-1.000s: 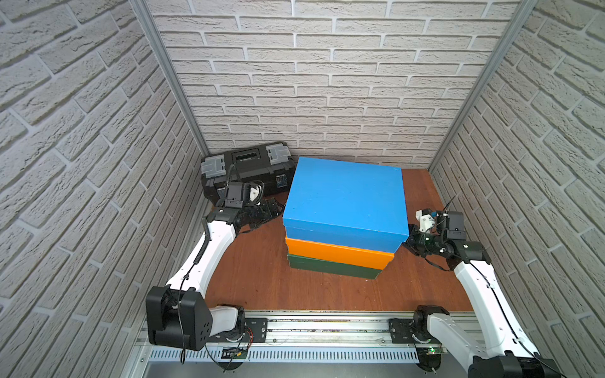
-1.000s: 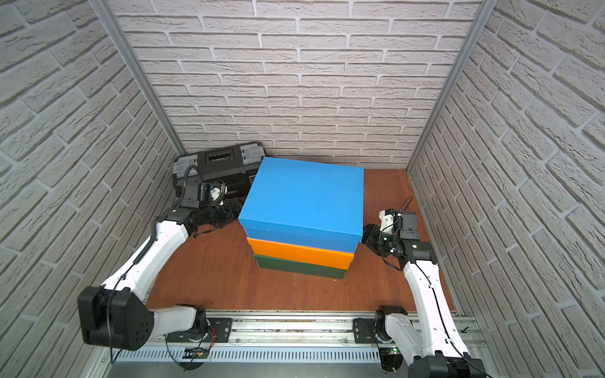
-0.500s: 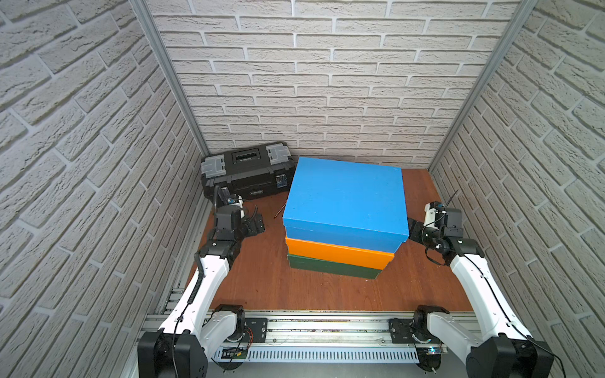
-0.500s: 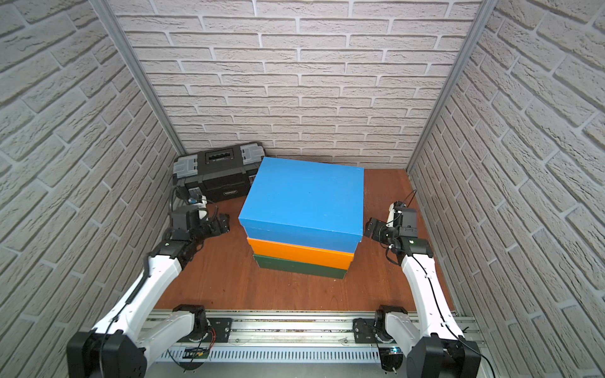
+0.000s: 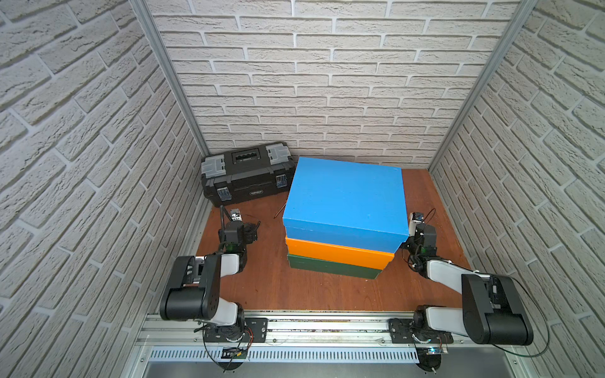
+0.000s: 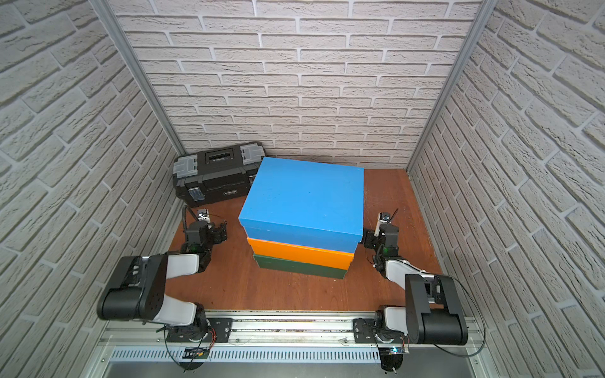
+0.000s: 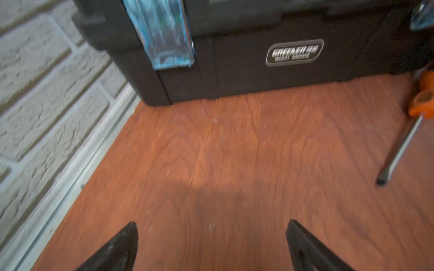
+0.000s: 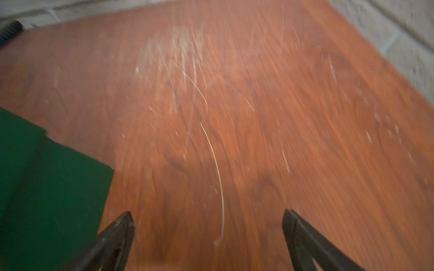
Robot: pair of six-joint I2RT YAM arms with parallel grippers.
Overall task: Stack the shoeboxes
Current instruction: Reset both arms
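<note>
Three boxes stacked mid-surface: blue shoebox on orange shoebox on dark green shoebox. Your left claw and right claw gape released, empty, flanking the stack. You look finished.

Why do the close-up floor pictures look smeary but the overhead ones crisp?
Right wrist view: streaky blur across the floor and green shoebox. Left wrist view: milder blur, toolbox label barely legible. Both top views: sharp, evenly lit.
</note>
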